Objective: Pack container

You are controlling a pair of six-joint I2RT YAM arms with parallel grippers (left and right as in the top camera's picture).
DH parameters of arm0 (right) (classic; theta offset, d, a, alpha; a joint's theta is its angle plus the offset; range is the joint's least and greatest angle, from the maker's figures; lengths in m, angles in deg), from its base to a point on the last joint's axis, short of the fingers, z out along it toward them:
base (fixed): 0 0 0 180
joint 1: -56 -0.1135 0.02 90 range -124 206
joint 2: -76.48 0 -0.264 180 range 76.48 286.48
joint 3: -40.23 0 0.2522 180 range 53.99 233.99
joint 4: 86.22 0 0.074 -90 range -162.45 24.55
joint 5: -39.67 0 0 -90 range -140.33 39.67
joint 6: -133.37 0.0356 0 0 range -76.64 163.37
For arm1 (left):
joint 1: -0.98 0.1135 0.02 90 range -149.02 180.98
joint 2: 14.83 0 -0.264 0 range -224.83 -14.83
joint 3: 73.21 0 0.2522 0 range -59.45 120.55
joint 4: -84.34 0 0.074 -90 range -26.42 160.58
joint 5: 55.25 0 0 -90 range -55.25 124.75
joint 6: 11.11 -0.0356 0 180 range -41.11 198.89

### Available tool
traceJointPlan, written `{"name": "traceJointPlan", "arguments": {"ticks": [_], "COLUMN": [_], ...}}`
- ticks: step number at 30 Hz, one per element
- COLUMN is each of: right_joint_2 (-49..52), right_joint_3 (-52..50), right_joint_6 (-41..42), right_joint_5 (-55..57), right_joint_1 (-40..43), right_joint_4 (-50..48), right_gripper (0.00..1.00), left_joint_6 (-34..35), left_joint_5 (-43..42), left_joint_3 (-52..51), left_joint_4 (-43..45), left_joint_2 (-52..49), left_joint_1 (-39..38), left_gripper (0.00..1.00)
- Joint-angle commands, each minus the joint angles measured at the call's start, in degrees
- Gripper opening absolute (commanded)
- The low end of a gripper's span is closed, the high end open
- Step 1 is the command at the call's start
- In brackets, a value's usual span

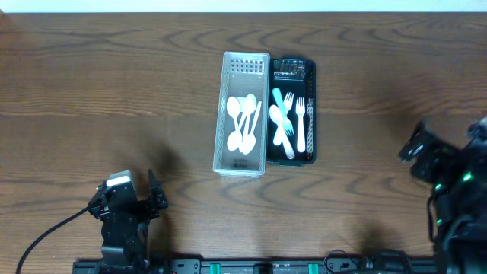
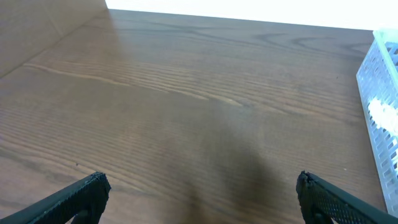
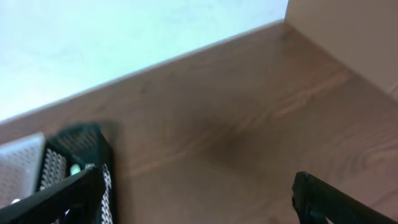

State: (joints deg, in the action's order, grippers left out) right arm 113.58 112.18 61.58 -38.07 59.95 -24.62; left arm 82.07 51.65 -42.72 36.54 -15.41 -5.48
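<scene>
A white mesh bin (image 1: 242, 59) holds several white spoons (image 1: 243, 122). Right beside it a black mesh bin (image 1: 309, 76) holds white forks (image 1: 300, 122) and a teal utensil (image 1: 280, 105). My left gripper (image 1: 156, 199) is open and empty at the front left, far from the bins. Its fingers frame bare wood in the left wrist view (image 2: 198, 194), with the white bin's edge (image 2: 378, 118) at the right. My right gripper (image 1: 411, 148) is open and empty at the right side. The right wrist view (image 3: 198, 196) shows the black bin (image 3: 81, 146) at its left.
Both bins stand side by side at the middle of the brown wooden table (image 1: 114, 99). A pale wall runs along the table's far edge (image 3: 124, 37). Black cable trails from the left arm (image 1: 46, 236).
</scene>
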Motion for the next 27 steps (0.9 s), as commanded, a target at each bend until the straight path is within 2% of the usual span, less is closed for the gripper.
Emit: {"name": "traceJointPlan", "arguments": {"ticks": [1,5,12,27], "right_joint_2": [-5.6,-12.7,-23.1,-35.0], "right_joint_3": [-7.7,-17.3,-29.7,-43.6], "right_joint_6": [1.2,4.0,4.0,4.0], "right_joint_5": [-0.7,-0.7,-0.7,-0.5], "right_joint_1": [-0.9,-0.9,-0.9,-0.9], "right_joint_4": [-2.3,-7.8,-9.5,-11.6], "right_gripper": [0.99,0.99,0.99,0.98], "left_joint_6": [0.5,0.5,0.5,0.5], "left_joint_5": [0.3,0.3,0.3,0.3], "left_joint_3": [0.0,0.0,0.0,0.0], "left_joint_4": [0.3,0.3,0.3,0.3], "left_joint_2": [0.5,0.5,0.5,0.5], "left_joint_1": [0.3,0.3,0.3,0.3], "left_gripper": [0.98,0.98,0.98,0.98]}}
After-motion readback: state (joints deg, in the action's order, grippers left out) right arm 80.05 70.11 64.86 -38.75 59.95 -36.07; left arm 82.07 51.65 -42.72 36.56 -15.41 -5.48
